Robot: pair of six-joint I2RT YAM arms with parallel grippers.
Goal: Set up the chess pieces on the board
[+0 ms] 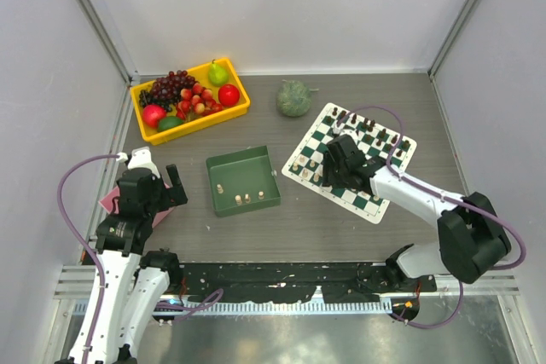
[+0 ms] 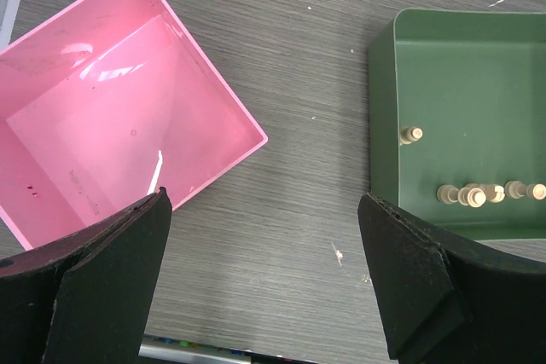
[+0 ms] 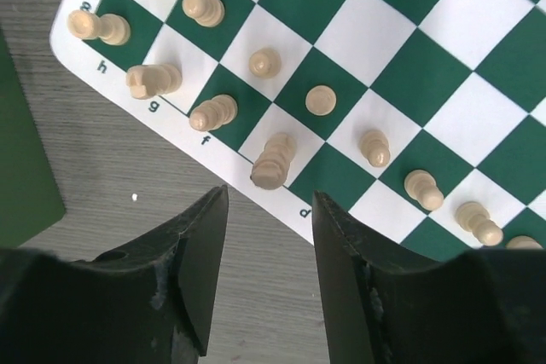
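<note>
Cream chess pieces (image 2: 471, 197) that are not yet set up lie in the green tray (image 2: 478, 66), and your next move depends on this. From the left wrist, the tray is just to the right of the left gripper (image 2: 263, 204), and the pink tray (image 2: 102, 125) is on its other side. This gripper hangs over the bare table (image 2: 290, 83) with its jaws wide apart and nothing between them. A lone piece (image 2: 412, 135) stands upright near the tray wall, and the others form a short row close to the near wall. The right gripper (image 3: 270, 198) is also spread and empty, at the near-left edge of the board (image 3: 384, 36), with a tall piece (image 3: 273, 162) just beyond its fingertips and not touching them. In my judgement the left arm is the nearer one to the tray, but not by much. The pieces in the row stand slightly apart, and from above I can count three. The tray's right part is cut off in the wrist view, and from above the right arm hides several squares.
</note>
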